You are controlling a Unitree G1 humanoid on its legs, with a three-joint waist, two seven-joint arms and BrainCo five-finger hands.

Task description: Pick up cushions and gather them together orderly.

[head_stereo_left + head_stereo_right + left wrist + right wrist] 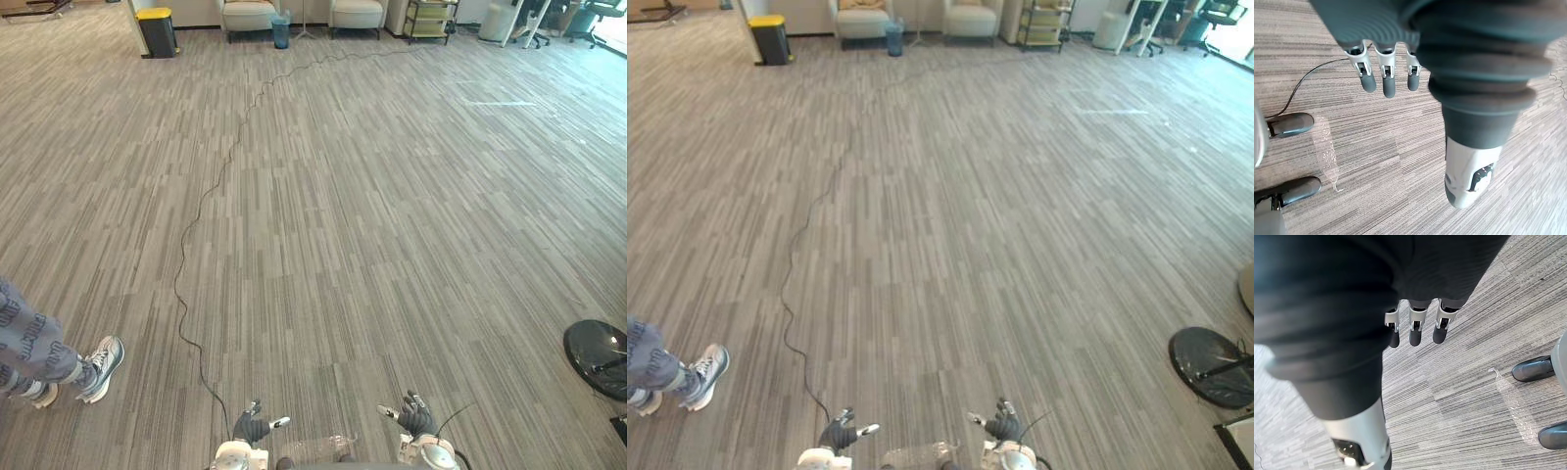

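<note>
Left eye view: my left hand (252,427) and right hand (415,418), fingers relaxed, holding nothing, above grey striped carpet (372,215); I should scan for cushions first

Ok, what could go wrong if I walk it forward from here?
A person's shoes stand close on the robot's left; a turn that way could clip them. The black round base lies on the carpet to the right, a trip hazard. The left hand and right hand are open, holding nothing.
</note>
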